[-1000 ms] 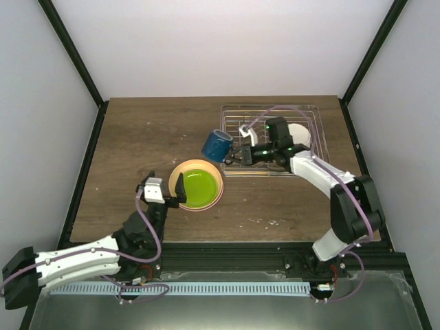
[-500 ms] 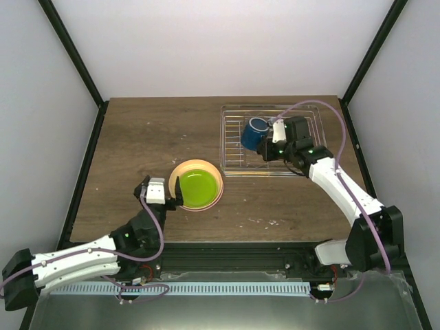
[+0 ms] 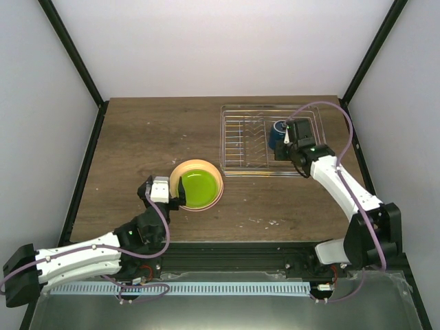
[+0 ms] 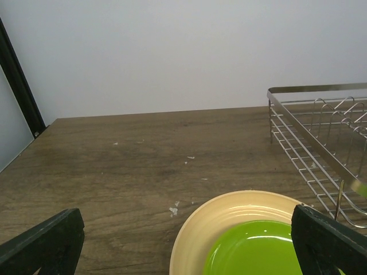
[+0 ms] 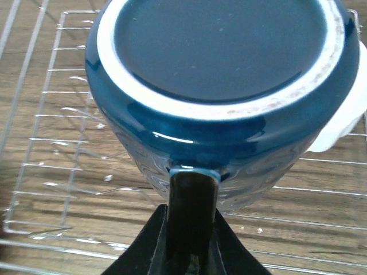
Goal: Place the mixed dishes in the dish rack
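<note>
The right gripper is seen closed tight on the handle of the small dark blue glazed mug, which is held over the right part of the rectangular silver wire dish rack. In the wrist view the mug's unglazed foot ring and base are turned toward the camera, so it is judged to be tipped on its side or mouth-down. Whether it already rests on the wires cannot be told. A white piece is glimpsed just beside it on the right, largely hidden.

The placing of the mug is taken to be the step in hand. It would be done well if the mug were lowered slowly until its weight is carried by the rack floor, kept off the white piece and out from between the plate tines. The jaws should be opened only then, and drawn back along the line of the handle so that the mug is not rolled.

The left gripper is held wide open and empty at the near left edge of the orange-yellow round plate, in which a lime green round plate is nested on the brown wooden table.
</note>
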Controlling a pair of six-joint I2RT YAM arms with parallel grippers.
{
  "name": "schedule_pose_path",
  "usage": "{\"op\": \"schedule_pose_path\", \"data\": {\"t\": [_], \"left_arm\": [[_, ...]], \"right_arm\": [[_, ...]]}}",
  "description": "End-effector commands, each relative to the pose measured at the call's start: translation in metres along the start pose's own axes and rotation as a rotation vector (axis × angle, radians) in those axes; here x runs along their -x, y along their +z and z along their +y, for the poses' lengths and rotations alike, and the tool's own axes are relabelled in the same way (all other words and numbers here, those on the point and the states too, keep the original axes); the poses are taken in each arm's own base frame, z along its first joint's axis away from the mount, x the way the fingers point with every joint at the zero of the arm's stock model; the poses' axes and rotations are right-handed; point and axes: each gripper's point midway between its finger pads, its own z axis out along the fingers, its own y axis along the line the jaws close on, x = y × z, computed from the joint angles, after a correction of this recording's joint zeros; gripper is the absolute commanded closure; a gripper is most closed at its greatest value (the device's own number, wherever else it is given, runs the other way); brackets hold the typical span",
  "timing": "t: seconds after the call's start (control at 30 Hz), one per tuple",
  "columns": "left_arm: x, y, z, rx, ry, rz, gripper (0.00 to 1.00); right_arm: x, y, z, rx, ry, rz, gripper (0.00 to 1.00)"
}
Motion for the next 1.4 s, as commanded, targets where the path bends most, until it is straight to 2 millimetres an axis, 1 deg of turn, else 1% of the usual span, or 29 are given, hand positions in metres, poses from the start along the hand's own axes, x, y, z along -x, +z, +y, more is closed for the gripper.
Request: {"op": "schedule_pose_path", "data": {"t": [0.0,0.1,0.23,0.47,0.57,0.6,0.63,0.7,0.9,0.97,1.17,1.3,1.37], "left_arm": [[0.007,0.000,0.000,0.001,-0.030,-0.004,0.00],[0.005,0.000,0.000,0.000,-0.029,0.001,0.00],[0.004,0.000,-0.001,0.000,-0.025,0.007,0.00],[0.003,0.002,-0.003,0.004,-0.011,0.015,0.00],[0.001,0.002,-0.004,0.005,-0.007,0.019,0.00],[0.001,0.002,-0.004,0.003,-0.006,0.020,0.00],[0.001,0.003,-0.005,0.002,-0.006,0.021,0.00],[0.000,0.003,-0.005,0.003,-0.003,0.023,0.00],[0.000,0.003,-0.005,0.003,-0.004,0.024,0.00],[-0.001,0.003,-0.005,0.000,-0.002,0.025,0.00],[-0.007,0.004,-0.005,0.005,0.010,0.045,0.00],[-0.012,0.004,-0.006,0.005,0.012,0.057,0.00],[-0.012,0.004,-0.007,0.003,0.014,0.058,0.00]], "right_arm": [[0.022,0.008,-0.016,-0.065,0.019,-0.076,0.99],[0.013,0.020,-0.021,-0.060,0.023,-0.047,0.99],[0.004,0.033,-0.019,-0.028,0.029,-0.015,0.99],[-0.008,0.046,-0.017,-0.013,0.022,0.029,0.98],[-0.010,0.048,-0.017,-0.014,0.021,0.041,0.92],[-0.011,0.048,-0.017,-0.014,0.019,0.042,0.87],[-0.012,0.048,-0.017,-0.012,0.019,0.045,0.84],[-0.012,0.049,-0.016,-0.009,0.018,0.048,0.79],[-0.012,0.046,-0.016,-0.008,0.014,0.060,0.74],[-0.011,0.043,-0.016,-0.009,0.014,0.062,0.70],[-0.009,0.031,-0.017,-0.025,0.009,0.090,0.58],[-0.013,0.021,-0.027,-0.079,0.004,0.128,0.51],[-0.009,0.012,-0.031,-0.114,-0.001,0.139,0.47]]}}
